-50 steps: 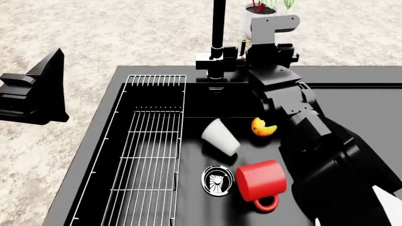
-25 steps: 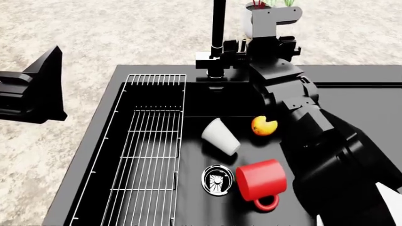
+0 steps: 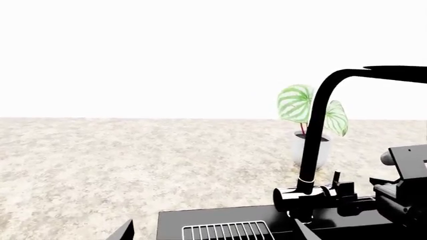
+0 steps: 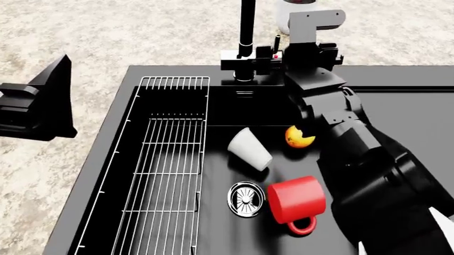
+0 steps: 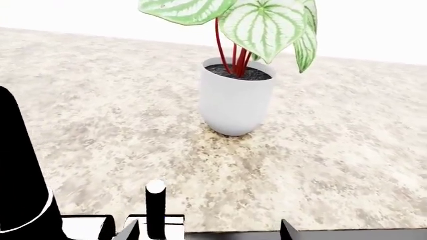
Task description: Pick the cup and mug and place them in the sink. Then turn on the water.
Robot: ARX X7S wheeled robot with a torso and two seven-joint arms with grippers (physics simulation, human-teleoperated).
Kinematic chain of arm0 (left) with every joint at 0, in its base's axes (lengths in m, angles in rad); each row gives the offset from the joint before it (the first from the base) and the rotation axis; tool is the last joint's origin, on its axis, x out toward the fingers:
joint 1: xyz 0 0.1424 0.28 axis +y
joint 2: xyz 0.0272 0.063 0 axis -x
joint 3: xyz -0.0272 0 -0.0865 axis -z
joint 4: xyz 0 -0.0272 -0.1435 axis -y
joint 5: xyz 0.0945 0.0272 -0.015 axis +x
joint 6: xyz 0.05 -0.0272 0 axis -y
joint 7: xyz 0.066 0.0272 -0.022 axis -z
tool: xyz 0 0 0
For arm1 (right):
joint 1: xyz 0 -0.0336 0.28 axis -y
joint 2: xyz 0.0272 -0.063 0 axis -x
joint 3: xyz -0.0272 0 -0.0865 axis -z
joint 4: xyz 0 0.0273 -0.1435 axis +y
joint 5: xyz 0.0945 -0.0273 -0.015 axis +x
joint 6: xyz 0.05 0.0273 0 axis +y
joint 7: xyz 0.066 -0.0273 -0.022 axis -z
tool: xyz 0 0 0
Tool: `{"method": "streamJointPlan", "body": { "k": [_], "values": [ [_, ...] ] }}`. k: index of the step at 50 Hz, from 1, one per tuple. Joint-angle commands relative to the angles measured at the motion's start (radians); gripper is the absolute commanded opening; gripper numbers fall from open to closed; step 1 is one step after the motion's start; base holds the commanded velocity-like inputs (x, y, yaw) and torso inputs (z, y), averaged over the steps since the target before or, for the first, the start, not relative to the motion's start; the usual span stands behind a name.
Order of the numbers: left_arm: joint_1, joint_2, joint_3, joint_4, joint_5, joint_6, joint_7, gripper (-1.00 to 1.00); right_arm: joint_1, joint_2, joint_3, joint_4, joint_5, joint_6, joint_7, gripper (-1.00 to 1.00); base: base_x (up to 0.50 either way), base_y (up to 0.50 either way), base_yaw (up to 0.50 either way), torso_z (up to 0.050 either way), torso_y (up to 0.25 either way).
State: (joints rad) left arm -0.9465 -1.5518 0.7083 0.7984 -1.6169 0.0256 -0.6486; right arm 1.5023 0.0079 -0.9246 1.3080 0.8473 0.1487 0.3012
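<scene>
The pale cup (image 4: pixel 250 149) lies on its side in the black sink (image 4: pixel 234 114). Nearer me the red mug (image 4: pixel 296 199) also lies on its side, handle toward me, beside the round drain (image 4: pixel 245 198). The black faucet (image 4: pixel 246 32) rises from its chrome base block (image 4: pixel 241 65). My right gripper (image 4: pixel 301 52) is at that base, open. Its fingers (image 5: pixel 127 232) stand wide apart around the small upright lever (image 5: pixel 155 207), which is close to one finger. My left gripper (image 4: pixel 42 98) hovers open and empty over the counter left of the sink, its tips (image 3: pixel 123 231) far apart.
An orange fruit (image 4: pixel 299 136) lies in the basin right of the cup. The silver wire rack (image 4: pixel 165 175) covers the sink's left part. A white plant pot (image 5: pixel 237 102) with striped leaves stands on the speckled counter behind the faucet.
My right gripper has come down a little, closer to the faucet base and its lever. Cup, mug and left arm have stayed put.
</scene>
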Motion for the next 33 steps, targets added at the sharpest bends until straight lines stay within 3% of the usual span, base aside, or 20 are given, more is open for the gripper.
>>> {"method": "streamJointPlan", "body": {
  "k": [1, 18, 33],
  "values": [
    [0.001, 0.002, -0.007, 0.003, -0.002, -0.004, -0.001, 1.0, 0.0, 0.021, 0.188, 0.0, -0.151, 0.03, -0.003, 1.0, 0.0, 0.0, 0.0, 0.0, 0.0],
    [-0.005, 0.014, -0.023, 0.001, -0.007, -0.028, -0.007, 1.0, -0.018, 0.047, 0.547, 0.0, -0.464, 0.059, -0.035, 1.0, 0.0, 0.0, 0.0, 0.0, 0.0],
    [0.002, 0.017, -0.027, 0.002, -0.007, -0.033, -0.009, 1.0, -0.035, 0.044, 0.749, 0.0, -0.654, 0.069, -0.062, 1.0, 0.0, 0.0, 0.0, 0.0, 0.0]
  ]
}}
